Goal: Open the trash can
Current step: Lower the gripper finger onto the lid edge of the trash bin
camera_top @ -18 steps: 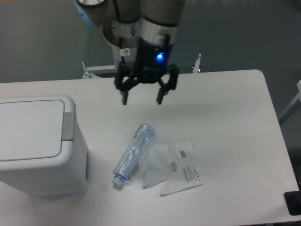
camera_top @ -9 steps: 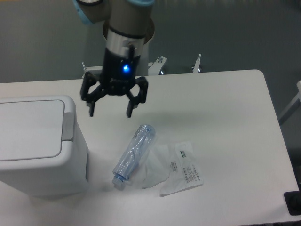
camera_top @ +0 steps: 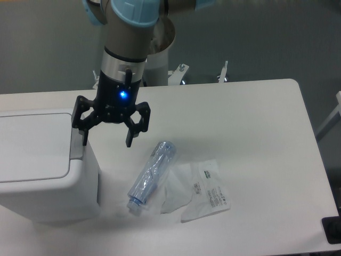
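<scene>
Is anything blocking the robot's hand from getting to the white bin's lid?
Nothing visible does. The open hand hangs right at the trash can and its grey push tab. The bottle lies off to the side.

A white trash can (camera_top: 37, 176) with a grey push tab (camera_top: 77, 145) is seen at the left. The gripper (camera_top: 106, 139) is black, lit by a blue light. A clear, blue-tinted bottle (camera_top: 151, 175) and white printed wrapper (camera_top: 205, 191) are shown on the white table (camera_top: 256, 122).

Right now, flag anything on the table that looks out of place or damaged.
A crushed plastic bottle lies on its side mid-table, beside a torn, empty plastic wrapper. Both look like loose litter. The trash can sits upright, lid shut, undamaged.
</scene>
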Available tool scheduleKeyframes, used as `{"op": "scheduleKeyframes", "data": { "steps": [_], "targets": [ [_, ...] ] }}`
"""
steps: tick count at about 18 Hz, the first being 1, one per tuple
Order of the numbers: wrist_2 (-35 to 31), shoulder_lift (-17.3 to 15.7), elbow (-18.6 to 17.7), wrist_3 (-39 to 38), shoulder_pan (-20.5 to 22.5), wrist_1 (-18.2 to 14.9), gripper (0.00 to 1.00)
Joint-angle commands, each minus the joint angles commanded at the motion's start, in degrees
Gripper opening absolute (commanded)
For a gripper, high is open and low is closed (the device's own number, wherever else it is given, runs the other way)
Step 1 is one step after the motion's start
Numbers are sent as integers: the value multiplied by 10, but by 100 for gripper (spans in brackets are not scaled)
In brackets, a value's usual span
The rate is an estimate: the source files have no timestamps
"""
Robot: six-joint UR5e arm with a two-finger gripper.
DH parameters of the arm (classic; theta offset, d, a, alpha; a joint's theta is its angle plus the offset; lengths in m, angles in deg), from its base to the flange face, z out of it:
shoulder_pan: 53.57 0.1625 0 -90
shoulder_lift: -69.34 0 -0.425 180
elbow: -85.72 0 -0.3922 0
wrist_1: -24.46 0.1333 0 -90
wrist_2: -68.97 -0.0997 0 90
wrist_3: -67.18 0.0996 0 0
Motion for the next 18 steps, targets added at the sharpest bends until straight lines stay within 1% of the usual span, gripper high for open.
{"op": "scheduleKeyframes", "data": {
  "steps": [18],
  "targets": [
    [-1,4,-11,0,-6,1,100]
  ]
}}
